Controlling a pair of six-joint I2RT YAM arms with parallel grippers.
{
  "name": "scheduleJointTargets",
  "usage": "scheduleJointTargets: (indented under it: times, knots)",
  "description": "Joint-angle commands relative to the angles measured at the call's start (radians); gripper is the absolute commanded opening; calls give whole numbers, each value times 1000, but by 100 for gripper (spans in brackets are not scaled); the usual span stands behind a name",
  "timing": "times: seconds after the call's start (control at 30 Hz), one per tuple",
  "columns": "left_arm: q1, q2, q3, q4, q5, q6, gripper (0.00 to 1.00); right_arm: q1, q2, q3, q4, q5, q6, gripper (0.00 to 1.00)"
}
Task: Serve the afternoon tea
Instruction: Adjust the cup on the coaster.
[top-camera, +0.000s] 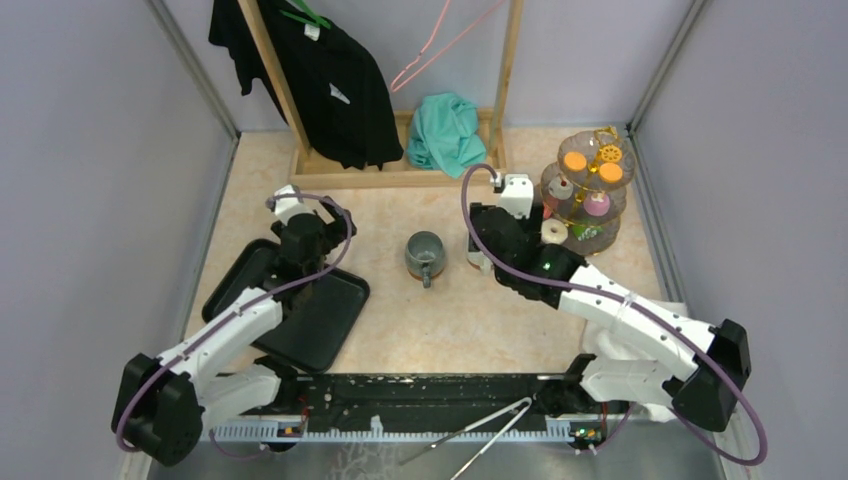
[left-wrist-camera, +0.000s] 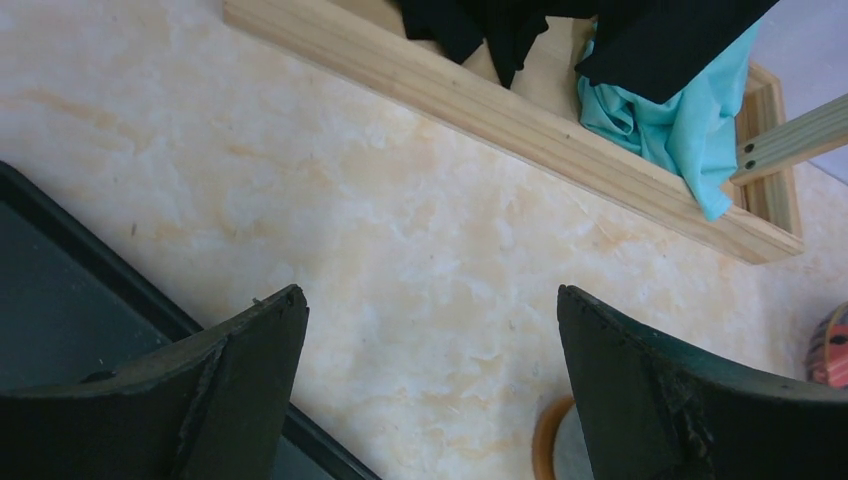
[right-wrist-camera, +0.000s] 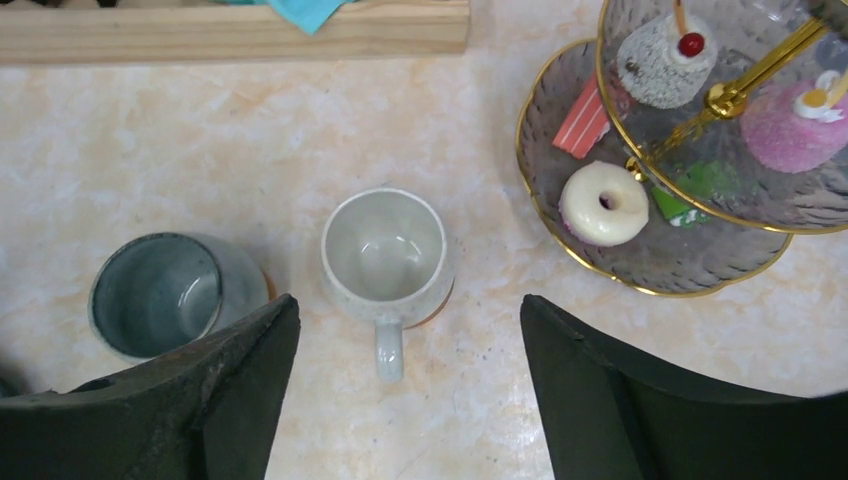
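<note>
The three-tier glass stand (top-camera: 590, 190) with a gold frame stands at the far right and holds orange discs (top-camera: 574, 160) on its top tier. In the right wrist view the stand (right-wrist-camera: 650, 270) carries a white doughnut (right-wrist-camera: 603, 203), a pink sweet (right-wrist-camera: 795, 125), and red (right-wrist-camera: 582, 118) and green (right-wrist-camera: 690, 195) pieces. The grey mug (top-camera: 425, 255) stands mid-table and also shows in the right wrist view (right-wrist-camera: 165, 292). A white mug (right-wrist-camera: 385, 250) stands beside it. My right gripper (right-wrist-camera: 410, 310) is open and empty above the white mug. My left gripper (left-wrist-camera: 430, 300) is open and empty at the tray's far edge.
The black tray (top-camera: 300, 300) lies at the left under my left arm. A wooden rack base (top-camera: 390, 170) with a teal cloth (top-camera: 445, 130) and a black garment stands at the back. Metal tongs (top-camera: 480, 430) lie at the near edge. A white cloth (top-camera: 620, 340) lies at the right.
</note>
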Motion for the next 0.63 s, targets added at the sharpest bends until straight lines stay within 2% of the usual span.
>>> scheduleJointTargets:
  times: [0.0, 0.3, 0.6]
  knots:
    - [4, 22, -72, 248, -39, 205, 99, 2, -33, -42, 170, 131, -88, 85]
    - [11, 102, -107, 439, -60, 367, 99, 2, -89, -211, 446, 177, -212, 94]
    - [19, 105, -145, 532, -28, 405, 99, 2, -53, -235, 449, 196, -159, 96]
